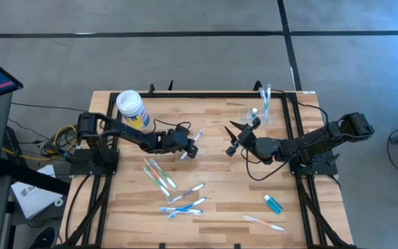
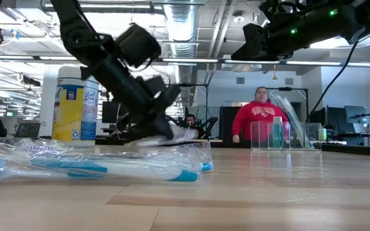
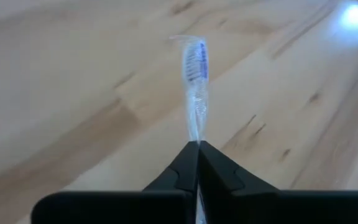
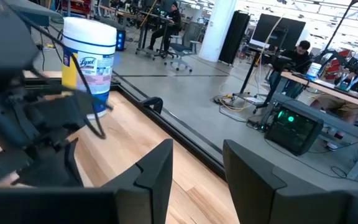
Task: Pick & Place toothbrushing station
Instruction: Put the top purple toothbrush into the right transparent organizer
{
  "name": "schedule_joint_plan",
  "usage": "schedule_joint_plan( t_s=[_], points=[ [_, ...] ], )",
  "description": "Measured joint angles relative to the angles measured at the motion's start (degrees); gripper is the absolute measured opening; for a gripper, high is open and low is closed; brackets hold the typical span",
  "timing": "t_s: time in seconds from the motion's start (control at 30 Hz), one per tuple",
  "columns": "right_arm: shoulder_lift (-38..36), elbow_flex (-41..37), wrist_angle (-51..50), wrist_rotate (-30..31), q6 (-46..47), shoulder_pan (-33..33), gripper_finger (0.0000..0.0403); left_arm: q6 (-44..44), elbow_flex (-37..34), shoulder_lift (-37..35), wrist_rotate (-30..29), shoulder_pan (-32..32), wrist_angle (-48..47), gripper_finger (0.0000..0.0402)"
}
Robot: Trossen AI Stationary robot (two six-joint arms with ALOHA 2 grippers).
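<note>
My left gripper [image 1: 189, 146] is near the table's middle, shut on a toothbrush in a clear wrapper [image 1: 196, 137]. It also shows in the left wrist view [image 3: 196, 74] and the low view [image 2: 180, 134]. The see-through cup [image 1: 264, 108] stands at the far right with toothbrushes sticking up out of it, and shows in the low view [image 2: 278, 135]. My right gripper [image 1: 231, 138] is open and empty, between the held toothbrush and the cup, its fingers [image 4: 157, 171] pointing toward the left arm. My left gripper pinches the wrapped toothbrush by its handle [image 3: 197, 135] between its two shut fingers. The bristle end [image 3: 195, 57] sticks out ahead of the fingertips, roughly in line with them. In the low view the brush looks clear of the table, held low over it.
A white-lidded yellow-and-blue canister [image 1: 131, 109] stands at the far left. Several wrapped toothbrushes [image 1: 159, 173] lie on the near half of the table, one more at the near right [image 1: 265, 223], beside a small teal item [image 1: 273, 204]. A person in red [image 2: 259, 119] stands beyond the table.
</note>
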Motion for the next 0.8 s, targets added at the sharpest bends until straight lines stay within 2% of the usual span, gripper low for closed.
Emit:
schedule_joint_plan(
  t_s=[0.1, 0.27, 0.4, 0.5, 0.67, 0.8],
  points=[
    [0.00, 0.00, 0.02, -0.50, 1.35, 0.05, 0.0131, 2.23, 0.05, -3.15, -1.39, -1.07, 0.57, 0.0001],
    [-0.01, 0.00, 0.95, -7.83, 3.38, -0.41, 0.0131, 8.08, 0.10, -10.32, -3.24, -3.59, 2.85, 0.0000],
    [0.00, 0.00, 2.08, -11.26, 3.47, -0.52, 0.0131, 13.76, 0.11, -14.86, -4.65, -6.82, 6.79, 0.0000],
    [-0.02, 0.00, 3.62, -14.87, 3.70, -0.51, 0.0131, 17.74, 0.09, -16.83, -5.49, -9.06, 9.73, 0.0000],
    [-0.01, 0.00, 6.98, -24.38, 4.97, -0.79, 0.0131, 24.21, 0.10, -17.98, -5.59, -11.56, 16.22, 0.0000],
    [-0.02, -0.02, 9.52, -28.65, 5.42, -0.78, 0.0131, 26.92, 0.10, -18.04, -5.61, -12.68, 19.33, 0.0000]
  ],
)
